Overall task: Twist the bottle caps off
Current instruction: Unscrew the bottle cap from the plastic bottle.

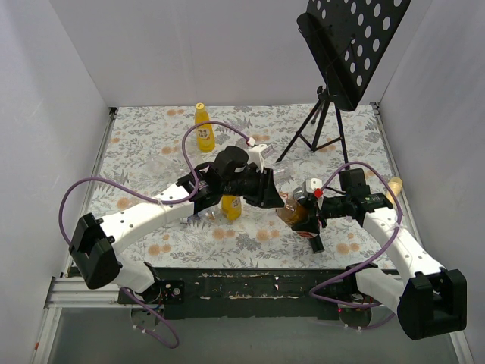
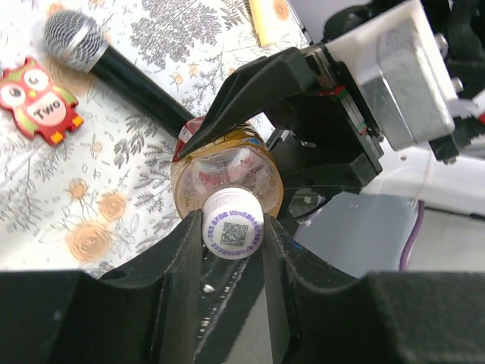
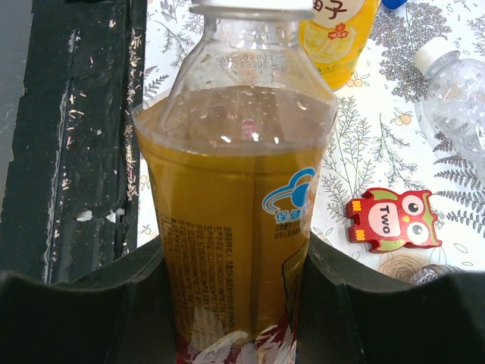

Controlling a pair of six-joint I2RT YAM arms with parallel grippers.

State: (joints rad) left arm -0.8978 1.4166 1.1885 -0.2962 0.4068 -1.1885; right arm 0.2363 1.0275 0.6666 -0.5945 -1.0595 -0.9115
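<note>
— While the right end effector (image 3: pixel 235 303) is clamping the bottle (image 3: pixel 235 189) around its label, what is the left end effector (image 2: pixel 233 235) doing?
— It is pinching the white cap (image 2: pixel 233 227), one finger pressing on each side.
— And where is the bottle sitting?
— It is hanging tilted between the two arms, over the worktop (image 1: pixel 144 152), its cap pointing toward the left arm. An owl tag (image 3: pixel 394 220) and a microphone (image 2: pixel 114 61) are lying nearby.
</note>
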